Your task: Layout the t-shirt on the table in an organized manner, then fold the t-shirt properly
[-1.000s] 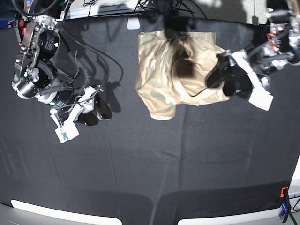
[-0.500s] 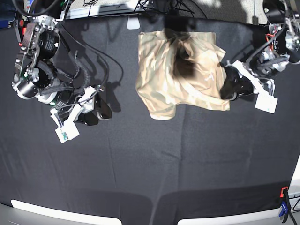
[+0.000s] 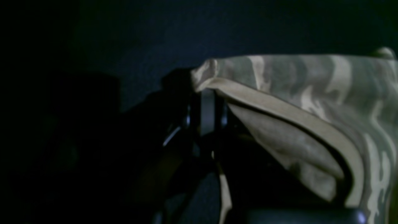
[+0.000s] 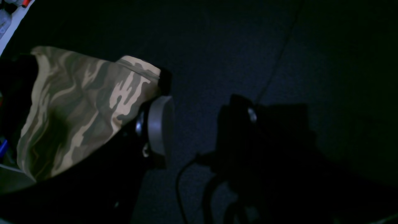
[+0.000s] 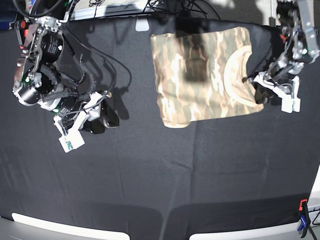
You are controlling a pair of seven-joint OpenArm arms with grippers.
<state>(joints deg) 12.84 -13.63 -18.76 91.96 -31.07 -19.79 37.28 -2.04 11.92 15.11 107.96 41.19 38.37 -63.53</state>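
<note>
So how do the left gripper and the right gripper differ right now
The left gripper is shut on the t-shirt, pinching its edge near the collar; the right gripper is open and holds nothing. The left touches the shirt; the right sits apart from it over the table. Both are low, near the black cloth.

Left claw (image 5: 261, 95) closed — dragged the t-shirt (image 5: 200, 75) outward; unfolded.

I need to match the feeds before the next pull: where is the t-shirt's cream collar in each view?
Base: collar upper right, near the left gripper.
Left wrist: cream band running centre to lower right.
Right wrist: not visible.
Shared landmark: the t-shirt on the black table.
</note>
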